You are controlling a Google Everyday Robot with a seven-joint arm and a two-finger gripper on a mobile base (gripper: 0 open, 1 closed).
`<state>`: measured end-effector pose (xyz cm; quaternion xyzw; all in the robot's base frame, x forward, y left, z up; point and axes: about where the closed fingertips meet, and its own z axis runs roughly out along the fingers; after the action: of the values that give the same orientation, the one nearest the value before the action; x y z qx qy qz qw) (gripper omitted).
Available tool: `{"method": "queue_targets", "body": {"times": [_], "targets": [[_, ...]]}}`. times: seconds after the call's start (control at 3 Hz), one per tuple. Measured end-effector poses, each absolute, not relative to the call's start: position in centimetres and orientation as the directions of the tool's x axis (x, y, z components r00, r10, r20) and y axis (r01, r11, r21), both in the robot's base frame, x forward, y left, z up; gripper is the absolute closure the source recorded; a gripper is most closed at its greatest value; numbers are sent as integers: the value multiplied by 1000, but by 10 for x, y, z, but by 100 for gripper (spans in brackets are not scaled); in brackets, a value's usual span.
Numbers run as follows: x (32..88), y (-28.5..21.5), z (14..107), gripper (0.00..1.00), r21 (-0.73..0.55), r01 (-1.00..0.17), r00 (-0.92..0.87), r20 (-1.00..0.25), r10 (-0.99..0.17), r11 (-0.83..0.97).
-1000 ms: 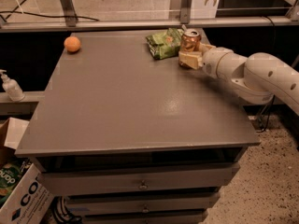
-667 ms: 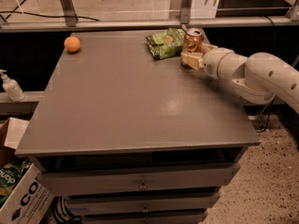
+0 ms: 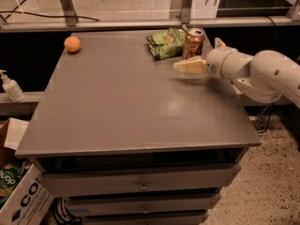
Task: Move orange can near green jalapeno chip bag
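orange can [image 3: 193,42] stands upright near the far edge of the surface [image 3: 117,111], right of centre. The green jalapeno chip bag [image 3: 165,43] lies flat just beside it on its left, either touching or a hair apart; can't resolve which. My read is that the "near" condition is already met, so the step in hand is release/retreat, not transport.

gripper [image 3: 187,66] sits low over the surface, just on the near side of the can's base, pointing toward the left edge. It doesn't look wrapped around the can. It's spread open; can't tell whether it's brushing the can.

Next move, as I judge it: back out toward the right edge, with a slight lift first. The can is tall and narrow, and a sideways brush at the base could tip it onto the bag or roll it off the far edge. No reason to re-grasp unless the can ends up leaning.

Arm [image 3: 262,74] pose — it comes in over the right edge, with the forearm roughly level and low above the surface. The wrist is straight in line behind the gripper, and the bulky elbow segment hangs outside the right edge.

Elsewhere, an orange fruit [image 3: 72,44] sits by the far-left corner, well apart from everything and not in play. A soap bottle [image 3: 9,85] stands off the surface, beyond the left edge.
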<state>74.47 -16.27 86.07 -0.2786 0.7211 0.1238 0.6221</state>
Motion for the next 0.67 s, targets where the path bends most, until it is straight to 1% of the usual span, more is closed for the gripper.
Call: {"method": "queue_targets", "body": {"times": [0.33,0.67], "targets": [[730,-164,869,0,-194,-595,-56,-958,-281,780],[703,-172,871,0,-199,-661,-39,-954,-298,724]]}}
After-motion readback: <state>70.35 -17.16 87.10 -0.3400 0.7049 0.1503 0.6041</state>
